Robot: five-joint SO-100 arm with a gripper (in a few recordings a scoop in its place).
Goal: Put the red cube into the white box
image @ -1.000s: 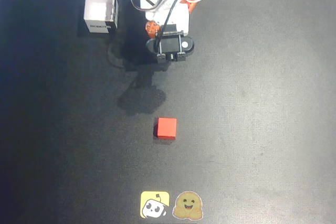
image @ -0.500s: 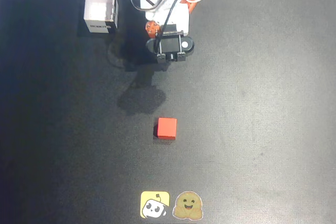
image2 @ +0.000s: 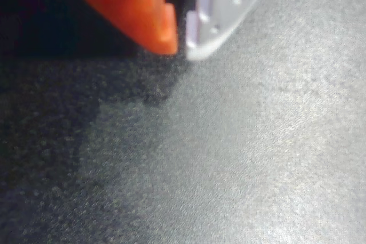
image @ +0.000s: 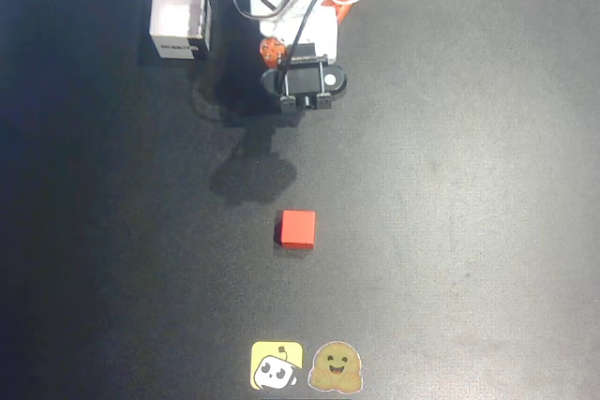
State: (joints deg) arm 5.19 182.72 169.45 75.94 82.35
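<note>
I am sitting folded at the far edge of the black bench (image: pixel 487 185) in the overhead view, my arm (image: pixel 295 7) bunched over its base. My gripper (image2: pixel 182 41) is showing in the wrist view with its orange and white fingertips nearly touching, so it is closed and holding nothing, hanging above bare dark surface. The red cube (image: pixel 299 229) is lying flat near the middle of the bench, well apart from me and toward the near edge. The white box (image: pixel 180 18) is standing upright and open-topped by the far edge, left of my base. Two stickers (image: pixel 306 366) are lying at the near edge.
</note>
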